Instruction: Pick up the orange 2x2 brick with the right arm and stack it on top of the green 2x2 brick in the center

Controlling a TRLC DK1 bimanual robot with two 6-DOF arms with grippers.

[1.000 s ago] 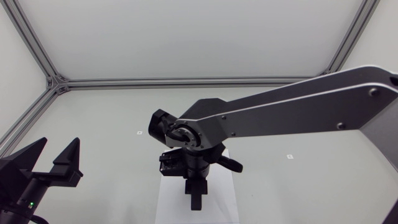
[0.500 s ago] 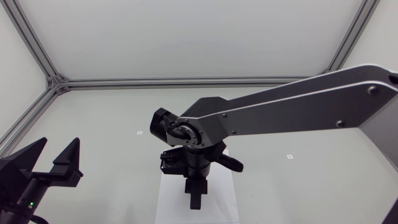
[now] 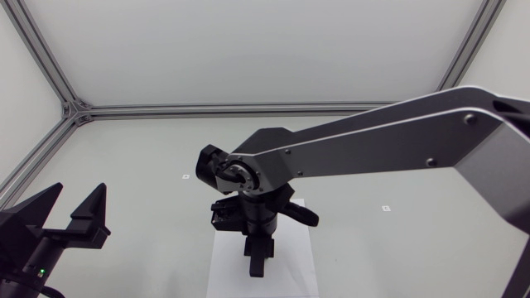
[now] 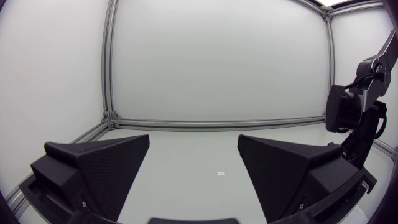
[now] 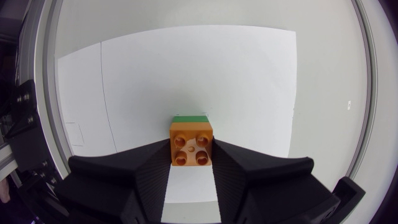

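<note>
From above, the worktop (image 3: pixel 124 157) lies open along its far edge and across its whole left half, bounded by frame rails (image 3: pixel 248 108) at the far and left sides. A white sheet (image 3: pixel 228 265) lies at the middle of the near edge. Two small markers (image 3: pixel 186 176) sit on the bare surface, well apart, one to each side of the sheet. The right arm (image 3: pixel 373 149) comes in from the right edge and crosses to the middle, its wrist bent down. The right gripper (image 3: pixel 258 266) hangs upright over the sheet with its tips close together. The bricks are hidden beneath it here. The left gripper (image 3: pixel 74 217) sits at the near left corner, fingers spread wide and nothing between them.

From the left wrist, the two fingers (image 4: pixel 106 162) stand wide apart with bare worktop ahead of them up to the far rail, and the right arm stands off to one side.

From the right wrist, the orange brick (image 5: pixel 191 144) sits studs up between the fingers (image 5: pixel 149 171). Both fingers press its sides, so the tool holds it. A strip of the green brick (image 5: pixel 191 117) shows just past the orange one's far edge, over the middle of the sheet. We cannot tell whether the two are seated together
</note>
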